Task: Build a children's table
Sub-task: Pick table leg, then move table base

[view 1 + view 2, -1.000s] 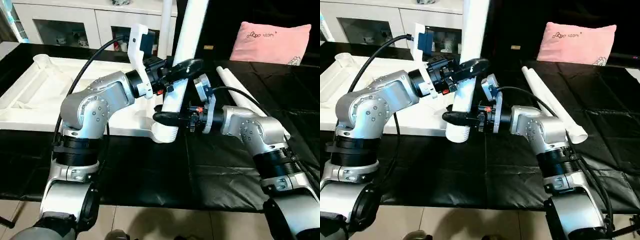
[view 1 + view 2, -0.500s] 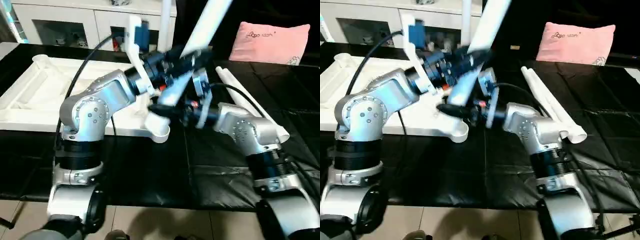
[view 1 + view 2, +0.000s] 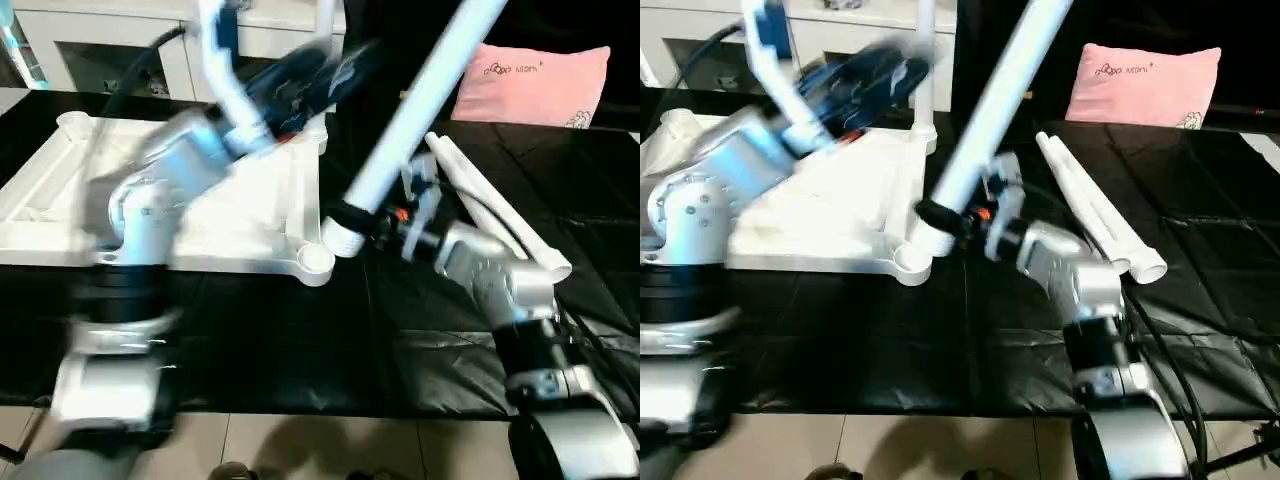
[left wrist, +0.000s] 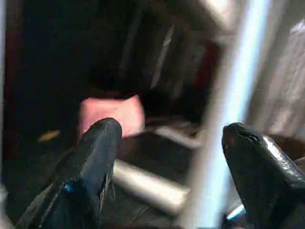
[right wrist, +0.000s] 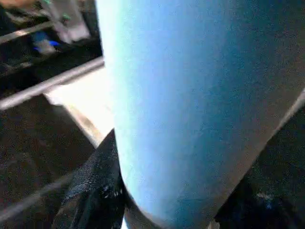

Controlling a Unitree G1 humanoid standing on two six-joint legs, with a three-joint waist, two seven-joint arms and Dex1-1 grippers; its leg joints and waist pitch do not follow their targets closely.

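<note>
On the black-covered bench (image 3: 300, 330), with the right gripper (image 3: 345, 212) jaws clamped near the tilted leg's (image 3: 420, 100) base and the left gripper (image 4: 167, 157) jaws apart, bring the leg upright over the corner socket (image 3: 314, 262) of the white tabletop (image 3: 60, 190) before pressing down.

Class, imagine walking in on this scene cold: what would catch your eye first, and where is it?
A long white leg slants up across the middle, its lower end clamped in the right end effector beside the tabletop's near corner socket. A pink pillow lies at the back right.
</note>
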